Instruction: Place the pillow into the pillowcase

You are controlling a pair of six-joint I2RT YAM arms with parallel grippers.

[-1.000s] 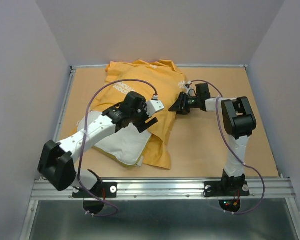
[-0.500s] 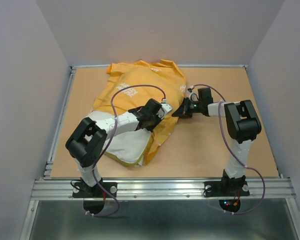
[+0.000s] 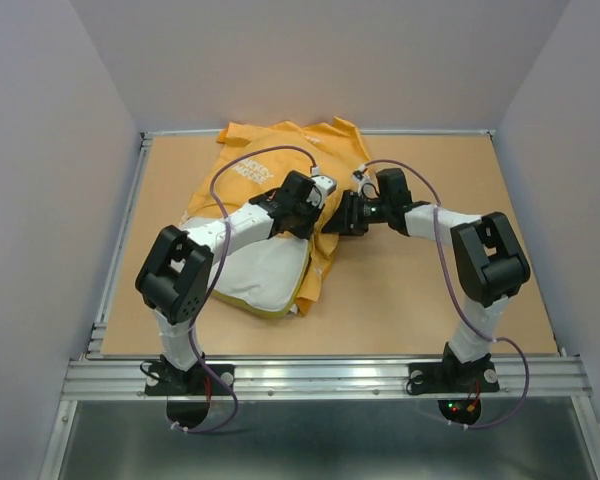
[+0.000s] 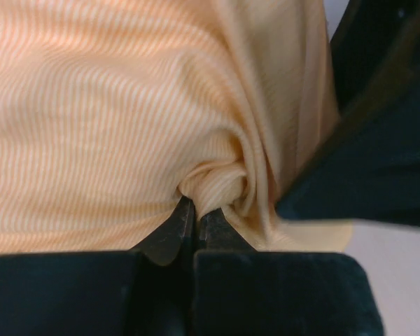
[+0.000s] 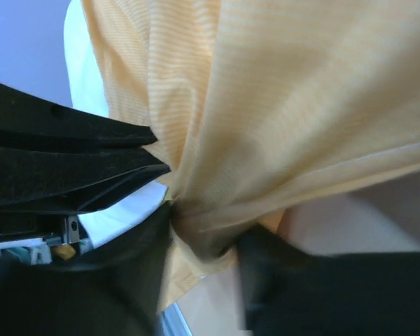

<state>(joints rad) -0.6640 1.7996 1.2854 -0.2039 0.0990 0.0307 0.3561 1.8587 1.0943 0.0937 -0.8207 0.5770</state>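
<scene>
Two claws clamp gathered folds of the limp, probably light orange-yellow fabric pillowcase (image 3: 280, 160): left claw (image 4: 196, 208) tightly, right claw (image 5: 204, 239) on a thicker bunch. A grip likely holds best at its hem.

- The pillowcase (image 3: 332, 150) has a small patch of white print (image 3: 246, 168) on the side facing up, towards its far left part. From above it looks like two short lines of letters, but they are too small and blurred to read.
- Both wrist views show the orange cloth close up, with only a fine woven stripe and nothing legible.
- No word, brand, number or sign can be read anywhere in these pictures.
</scene>
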